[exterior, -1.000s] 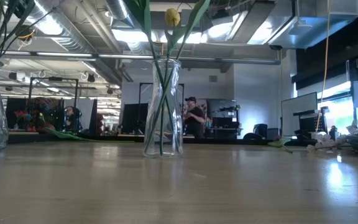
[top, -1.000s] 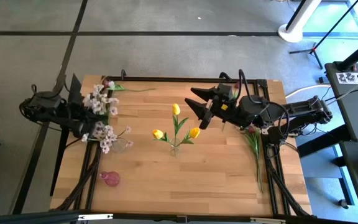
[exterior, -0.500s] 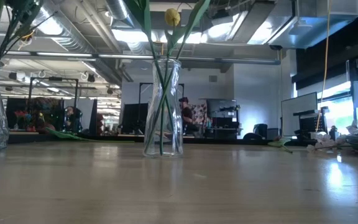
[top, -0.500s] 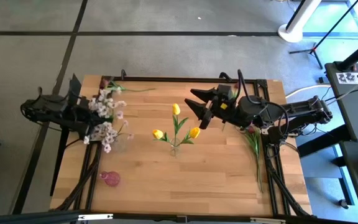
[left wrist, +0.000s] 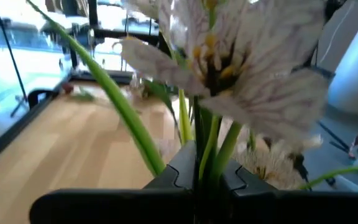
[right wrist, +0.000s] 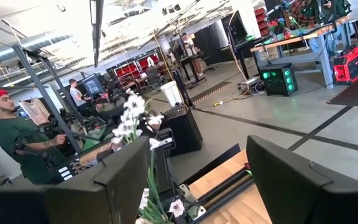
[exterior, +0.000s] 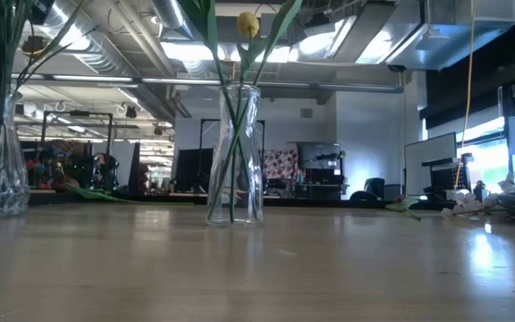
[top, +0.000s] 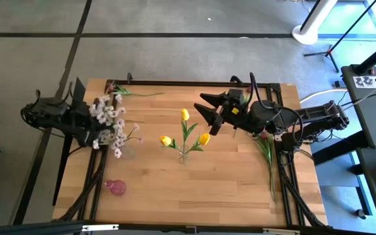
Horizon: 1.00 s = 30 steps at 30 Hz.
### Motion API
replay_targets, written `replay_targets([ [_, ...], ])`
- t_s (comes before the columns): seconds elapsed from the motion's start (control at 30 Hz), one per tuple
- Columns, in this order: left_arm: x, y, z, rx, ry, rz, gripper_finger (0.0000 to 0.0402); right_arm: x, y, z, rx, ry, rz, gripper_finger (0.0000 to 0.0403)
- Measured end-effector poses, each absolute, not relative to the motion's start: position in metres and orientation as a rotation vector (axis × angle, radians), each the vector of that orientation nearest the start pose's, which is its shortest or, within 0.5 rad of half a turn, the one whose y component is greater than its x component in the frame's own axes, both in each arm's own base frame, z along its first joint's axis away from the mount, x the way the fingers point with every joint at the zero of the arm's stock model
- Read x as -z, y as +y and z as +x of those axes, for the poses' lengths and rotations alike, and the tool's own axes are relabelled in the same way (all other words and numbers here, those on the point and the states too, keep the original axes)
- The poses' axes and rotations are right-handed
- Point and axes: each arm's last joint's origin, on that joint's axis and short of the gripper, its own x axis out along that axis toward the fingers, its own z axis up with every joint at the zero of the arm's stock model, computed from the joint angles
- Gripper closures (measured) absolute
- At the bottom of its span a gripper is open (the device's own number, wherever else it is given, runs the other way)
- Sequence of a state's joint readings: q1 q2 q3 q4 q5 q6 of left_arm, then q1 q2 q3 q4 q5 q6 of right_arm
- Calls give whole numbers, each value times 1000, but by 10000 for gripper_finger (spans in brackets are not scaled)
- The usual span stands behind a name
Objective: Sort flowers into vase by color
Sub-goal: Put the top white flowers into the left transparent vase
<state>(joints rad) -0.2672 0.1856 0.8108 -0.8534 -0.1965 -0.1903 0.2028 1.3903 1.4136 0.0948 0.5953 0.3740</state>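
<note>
White-pink blossoms (top: pixel 108 124) sit clamped by their stems in the left hand (top: pixel 83 124).

Two black arms on black frames

Both arms were matte black, built of bulky angular joint housings. The left arm (top: pixel 54 116) ended in a dark gripper (top: pixel 87 124) with flat, pointed finger plates, and thin black cables trailed from it down along the frame rails. The right arm (top: pixel 305 121) carried looped black cables over its joints, a small yellow-orange mark near the wrist, and a gripper (top: pixel 204 108) with tapered, wedge-shaped black fingers (right wrist: pixel 291 180) that showed broad flat faces and sharp edges. In the left wrist view the left fingers (left wrist: pixel 173 177) looked grey-black with notched, stepped inner tips.
</note>
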Motion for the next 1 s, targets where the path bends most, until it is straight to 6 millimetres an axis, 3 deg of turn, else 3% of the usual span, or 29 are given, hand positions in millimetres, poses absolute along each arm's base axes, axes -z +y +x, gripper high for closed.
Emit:
replay_targets([
  [0.4,-303,-2,24,74,360,-201,380,-440,46,304,368,-181,414,137],
  [0.73,-310,-3,16,170,380,-246,324,-437,46,304,372,-156,404,137],
  [1.0,-322,2,-6,196,427,-255,294,-435,46,305,375,-142,440,137],
])
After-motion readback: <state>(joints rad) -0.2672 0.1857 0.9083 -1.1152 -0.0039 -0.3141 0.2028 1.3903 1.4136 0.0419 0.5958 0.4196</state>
